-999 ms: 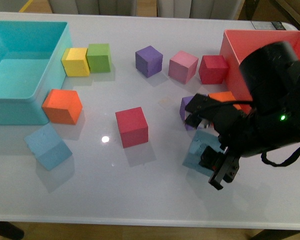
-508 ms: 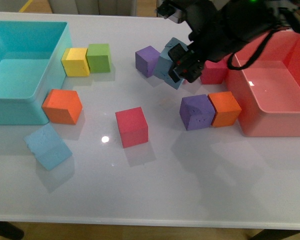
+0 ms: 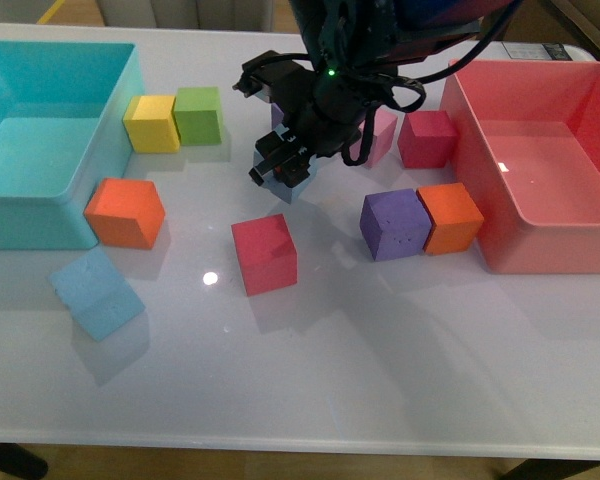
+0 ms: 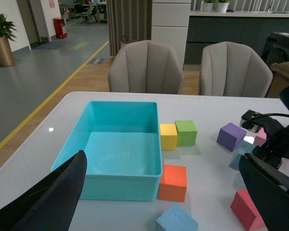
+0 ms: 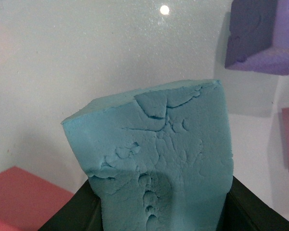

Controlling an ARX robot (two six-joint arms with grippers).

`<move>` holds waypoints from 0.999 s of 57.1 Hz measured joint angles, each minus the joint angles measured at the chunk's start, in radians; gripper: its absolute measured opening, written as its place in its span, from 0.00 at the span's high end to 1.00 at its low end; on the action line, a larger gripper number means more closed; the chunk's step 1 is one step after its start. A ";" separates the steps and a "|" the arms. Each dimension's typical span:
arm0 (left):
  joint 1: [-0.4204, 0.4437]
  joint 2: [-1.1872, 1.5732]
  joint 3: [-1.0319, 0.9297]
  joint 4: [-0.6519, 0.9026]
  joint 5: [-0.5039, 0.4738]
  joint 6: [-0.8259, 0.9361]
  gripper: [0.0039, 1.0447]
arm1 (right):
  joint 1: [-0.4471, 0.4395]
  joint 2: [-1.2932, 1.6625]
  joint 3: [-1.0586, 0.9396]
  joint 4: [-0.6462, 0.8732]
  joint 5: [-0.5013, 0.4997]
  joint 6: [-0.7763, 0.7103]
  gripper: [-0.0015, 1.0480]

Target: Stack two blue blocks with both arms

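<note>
My right gripper [image 3: 280, 166] is shut on a sky-blue block [image 3: 296, 187] and holds it above the table's middle, behind a red cube [image 3: 264, 253]. In the right wrist view the held block [image 5: 159, 154] fills the frame between the black fingers [image 5: 72, 214] of the gripper [image 5: 161, 211]. The second blue block [image 3: 98, 293] lies tilted on the table at the front left, in front of the turquoise bin [image 3: 110, 110]. It also shows in the left wrist view [image 4: 177, 219]. My left gripper [image 4: 162, 163] is open and empty, high above that corner.
A red bin [image 3: 460, 110] stands at the right. Yellow [image 3: 152, 123], green [image 3: 199, 114] and orange [image 3: 125, 212] cubes sit beside the turquoise bin. Purple [image 3: 392, 223], orange [image 3: 450, 217], dark red [image 3: 427, 138] and pink [image 3: 380, 135] cubes lie right of the right gripper.
My right gripper lifted the blue block from the front right and carried it left and back, to above the table's middle. The other blue block has not moved.
</note>
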State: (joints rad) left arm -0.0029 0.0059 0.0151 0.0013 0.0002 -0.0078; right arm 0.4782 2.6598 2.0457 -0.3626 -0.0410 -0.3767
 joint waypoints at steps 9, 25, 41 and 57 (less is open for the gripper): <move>0.000 0.000 0.000 0.000 0.000 0.000 0.08 | 0.009 0.063 0.087 -0.040 0.002 0.004 0.58; 0.000 0.000 0.000 0.000 0.000 0.000 0.08 | 0.007 0.105 0.128 -0.063 0.008 0.004 0.58; 0.000 0.000 0.000 0.000 0.000 0.000 0.08 | 0.006 0.107 0.111 -0.038 0.010 -0.001 0.18; 0.000 0.000 0.000 0.000 0.000 0.000 0.08 | -0.009 0.040 -0.002 0.078 -0.005 0.008 0.09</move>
State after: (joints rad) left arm -0.0029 0.0059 0.0151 0.0013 0.0002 -0.0078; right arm 0.4690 2.6999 2.0438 -0.2844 -0.0456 -0.3683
